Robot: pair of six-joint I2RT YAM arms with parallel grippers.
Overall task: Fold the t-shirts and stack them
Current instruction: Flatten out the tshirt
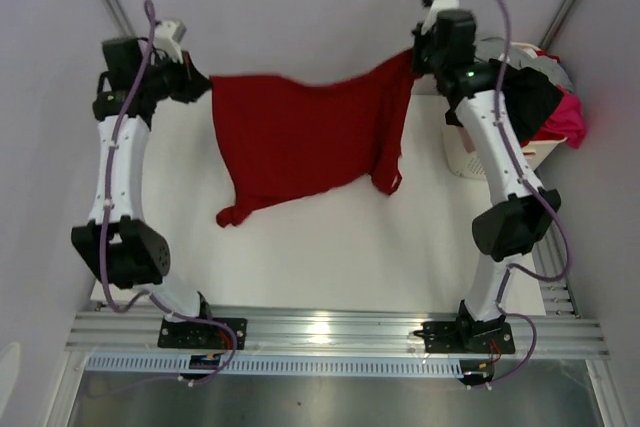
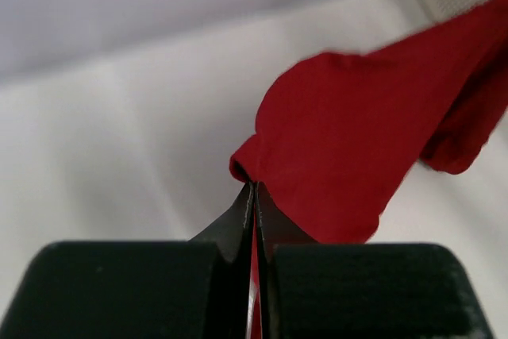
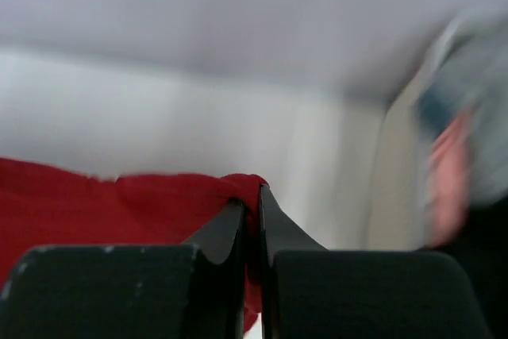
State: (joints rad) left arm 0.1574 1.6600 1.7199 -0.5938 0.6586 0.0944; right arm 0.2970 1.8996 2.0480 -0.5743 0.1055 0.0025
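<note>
**Red t-shirt point(image 1: 300, 137) stretched between two robot claws**

Dark red and short-sleeved, the t-shirt hangs over the far half of the white table point(image 1: 330, 257), held up at two points of its upper edge, one at the far left and one at the far right. The cloth sags between them. Its lower part drapes toward the table, with one end trailing toward the near left.

The left claw point(image 1: 203, 85) is pressed together on a fold of the red cloth. Its wrist view shows fabric caught between the black fingers. The right claw point(image 1: 418, 55) likewise pinches a bunched edge of the same shirt.

Just beside the right arm, at the table's far right, stands a white basket point(image 1: 470, 162). It is heaped with other garments — one black point(image 1: 530, 97), one pink point(image 1: 572, 119).
</note>
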